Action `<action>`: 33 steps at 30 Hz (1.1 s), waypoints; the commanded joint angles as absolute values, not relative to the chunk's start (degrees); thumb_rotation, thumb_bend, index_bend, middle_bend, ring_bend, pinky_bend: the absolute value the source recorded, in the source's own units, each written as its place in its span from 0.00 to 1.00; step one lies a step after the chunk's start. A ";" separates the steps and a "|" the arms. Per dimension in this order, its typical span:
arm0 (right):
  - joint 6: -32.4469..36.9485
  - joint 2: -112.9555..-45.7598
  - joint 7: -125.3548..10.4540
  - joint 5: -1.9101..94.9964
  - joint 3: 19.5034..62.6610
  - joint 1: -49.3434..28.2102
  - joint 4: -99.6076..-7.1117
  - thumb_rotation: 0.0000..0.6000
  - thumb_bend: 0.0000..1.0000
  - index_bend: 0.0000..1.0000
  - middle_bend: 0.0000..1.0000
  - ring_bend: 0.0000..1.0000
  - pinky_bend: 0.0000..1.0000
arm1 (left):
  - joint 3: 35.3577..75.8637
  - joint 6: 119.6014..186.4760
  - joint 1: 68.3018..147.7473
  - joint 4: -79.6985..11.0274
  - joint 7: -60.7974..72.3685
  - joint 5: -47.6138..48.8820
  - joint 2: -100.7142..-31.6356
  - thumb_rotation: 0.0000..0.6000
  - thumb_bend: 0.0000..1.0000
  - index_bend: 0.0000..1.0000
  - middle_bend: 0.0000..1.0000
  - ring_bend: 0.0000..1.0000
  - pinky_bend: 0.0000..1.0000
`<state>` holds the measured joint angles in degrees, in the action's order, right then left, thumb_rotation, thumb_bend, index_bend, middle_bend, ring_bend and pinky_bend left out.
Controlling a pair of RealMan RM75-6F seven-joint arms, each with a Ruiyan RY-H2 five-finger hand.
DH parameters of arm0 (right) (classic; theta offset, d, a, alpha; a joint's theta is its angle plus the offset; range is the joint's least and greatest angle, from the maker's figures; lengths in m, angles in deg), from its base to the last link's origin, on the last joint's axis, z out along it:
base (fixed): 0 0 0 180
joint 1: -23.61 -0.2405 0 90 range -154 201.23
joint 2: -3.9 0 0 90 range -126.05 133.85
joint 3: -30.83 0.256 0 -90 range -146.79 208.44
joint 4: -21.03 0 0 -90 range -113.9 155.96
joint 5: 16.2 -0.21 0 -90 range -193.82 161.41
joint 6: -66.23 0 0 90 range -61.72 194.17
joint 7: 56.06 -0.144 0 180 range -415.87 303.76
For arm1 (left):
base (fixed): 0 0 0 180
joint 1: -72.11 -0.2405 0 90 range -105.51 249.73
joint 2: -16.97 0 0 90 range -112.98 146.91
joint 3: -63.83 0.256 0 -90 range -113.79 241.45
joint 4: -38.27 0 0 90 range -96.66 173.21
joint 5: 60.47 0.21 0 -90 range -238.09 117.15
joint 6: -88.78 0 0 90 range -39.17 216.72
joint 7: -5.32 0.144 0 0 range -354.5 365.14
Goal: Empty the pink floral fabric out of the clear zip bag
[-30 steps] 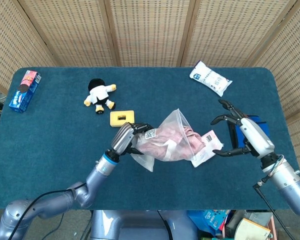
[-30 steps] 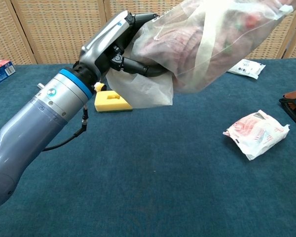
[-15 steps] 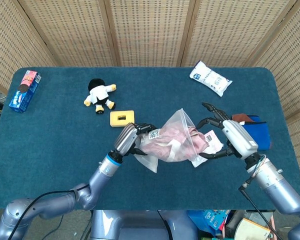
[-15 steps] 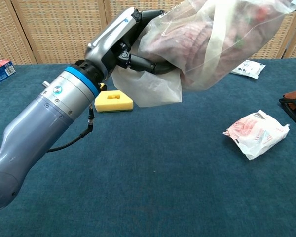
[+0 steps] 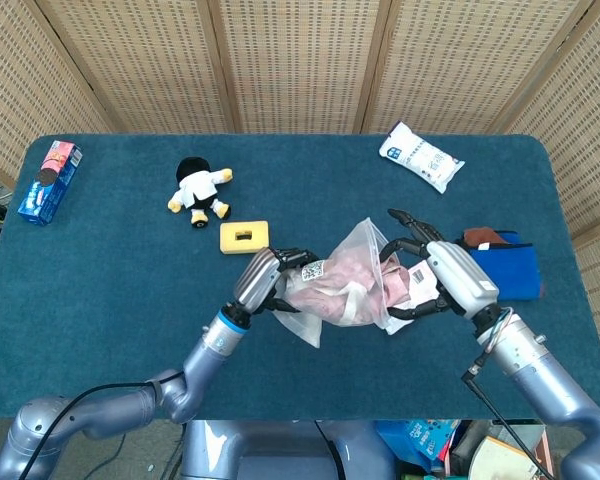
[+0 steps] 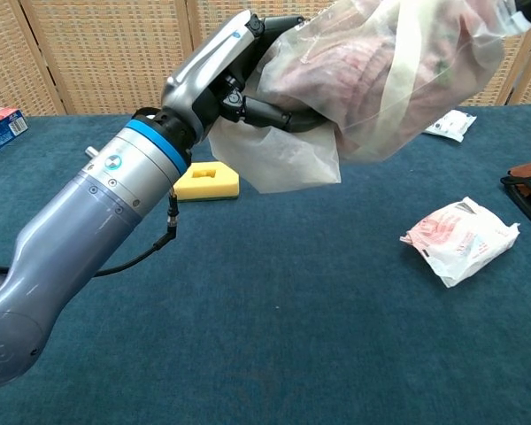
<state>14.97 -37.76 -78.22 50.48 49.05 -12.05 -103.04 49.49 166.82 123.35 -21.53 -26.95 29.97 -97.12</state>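
The clear zip bag (image 5: 352, 262) hangs above the table's middle, with the pink floral fabric (image 5: 332, 290) bunched inside it. My left hand (image 5: 264, 281) grips the bag's left end, fingers curled into the plastic. In the chest view the same hand (image 6: 219, 75) holds the bag (image 6: 292, 164) high, and the fabric (image 6: 354, 62) shows through it. My right hand (image 5: 438, 277) is at the bag's right end, fingers spread above and below the plastic. Whether they touch it is unclear.
A red-and-white packet (image 6: 460, 239) lies on the blue tabletop (image 5: 120, 290) below my right hand. A blue pouch (image 5: 510, 268) is at the right edge. Farther off are a yellow sponge (image 5: 244, 236), a small doll (image 5: 198, 188), a white pouch (image 5: 420, 156) and a blue box (image 5: 48, 180).
My right hand has travelled left from beside the blue pouch to the bag's right end. My left hand has carried the bag slightly to the right, still gripping it.
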 commanded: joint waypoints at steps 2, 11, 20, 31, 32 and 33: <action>14.73 -38.26 -76.87 49.92 49.02 -12.27 -103.13 1.00 0.15 0.44 0.00 0.00 0.00 | 49.62 166.93 123.38 -21.61 -26.68 30.07 -97.15 1.00 0.64 0.61 0.58 0.56 0.69; 14.62 -38.44 -74.15 50.30 48.50 -12.17 -103.19 1.00 0.58 0.60 0.00 0.00 0.00 | 50.34 167.89 123.21 -21.60 -25.92 31.06 -96.36 1.00 0.64 0.61 0.58 0.56 0.69; 14.52 -38.59 -73.53 51.58 48.09 -11.75 -103.68 1.00 0.62 0.68 0.00 0.00 0.00 | 50.58 167.95 123.00 -22.82 -24.78 31.21 -95.18 1.00 0.64 0.61 0.58 0.56 0.69; 15.08 -42.90 -72.65 56.58 44.96 -10.87 -103.22 1.00 0.63 0.69 0.00 0.00 0.00 | 54.84 168.81 120.27 -24.52 -16.25 33.58 -90.61 1.00 0.64 0.61 0.56 0.56 0.69; 15.08 -43.55 -72.52 57.15 44.50 -10.73 -102.99 1.00 0.63 0.69 0.00 0.00 0.00 | 55.27 168.99 119.82 -24.63 -15.94 33.67 -90.20 1.00 0.64 0.61 0.56 0.56 0.69; 15.04 -44.29 -72.40 57.76 44.02 -10.58 -102.71 1.00 0.63 0.69 0.00 0.00 0.00 | 55.66 169.28 119.34 -24.57 -15.44 33.77 -89.89 1.00 0.64 0.61 0.56 0.56 0.69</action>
